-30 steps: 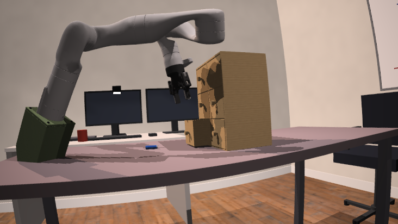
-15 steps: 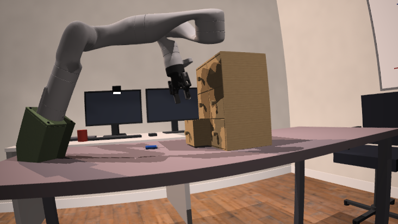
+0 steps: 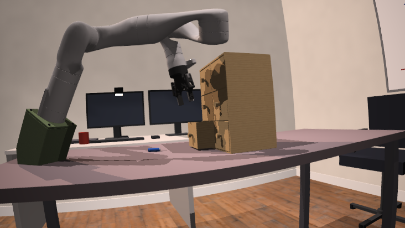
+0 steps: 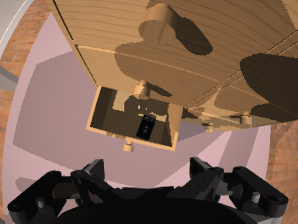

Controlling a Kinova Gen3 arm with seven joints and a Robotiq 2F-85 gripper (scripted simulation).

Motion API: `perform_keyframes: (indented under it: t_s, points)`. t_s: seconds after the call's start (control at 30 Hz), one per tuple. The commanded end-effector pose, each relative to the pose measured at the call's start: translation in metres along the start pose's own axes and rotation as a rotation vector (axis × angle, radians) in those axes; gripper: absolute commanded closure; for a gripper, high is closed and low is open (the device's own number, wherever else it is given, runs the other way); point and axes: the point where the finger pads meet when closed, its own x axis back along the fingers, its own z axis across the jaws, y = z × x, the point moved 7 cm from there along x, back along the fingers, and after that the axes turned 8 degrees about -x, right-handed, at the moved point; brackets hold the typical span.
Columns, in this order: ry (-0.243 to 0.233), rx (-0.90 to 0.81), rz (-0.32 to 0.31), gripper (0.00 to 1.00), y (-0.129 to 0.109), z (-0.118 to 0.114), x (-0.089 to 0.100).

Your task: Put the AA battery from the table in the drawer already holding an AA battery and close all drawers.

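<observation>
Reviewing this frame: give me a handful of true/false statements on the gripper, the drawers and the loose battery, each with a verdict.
1. The gripper is open and holds nothing. True.
2. The blue battery lies inside the pulled-out drawer. False: it lies on the table, to the left of the chest.
3. The bottom-left drawer stands out from the chest's front. True.
4. Every drawer of the chest is pushed in flush. False: the bottom-left one is pulled out, and the wrist view looks down into it.
5. The gripper hangs in the air in front of the chest's upper drawers, touching nothing. True.
6. A small dark thing lies in the open drawer. True; what it is cannot be made out.
</observation>
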Motion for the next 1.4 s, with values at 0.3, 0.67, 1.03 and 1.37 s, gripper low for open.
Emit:
perform_keyframes:
  t_s: [0.3, 0.67, 1.03, 1.37]
  points:
    - [-0.091, 0.179, -0.127, 0.0, -0.01, 0.006, 0.0]
    - [-0.085, 0.115, -0.137, 0.0, 0.001, 0.005, 0.017]
    - [-0.071, -0.035, -0.16, 0.0, 0.027, 0.004, 0.057]
    - [-0.054, -0.204, -0.185, 0.0, 0.056, 0.002, 0.102]
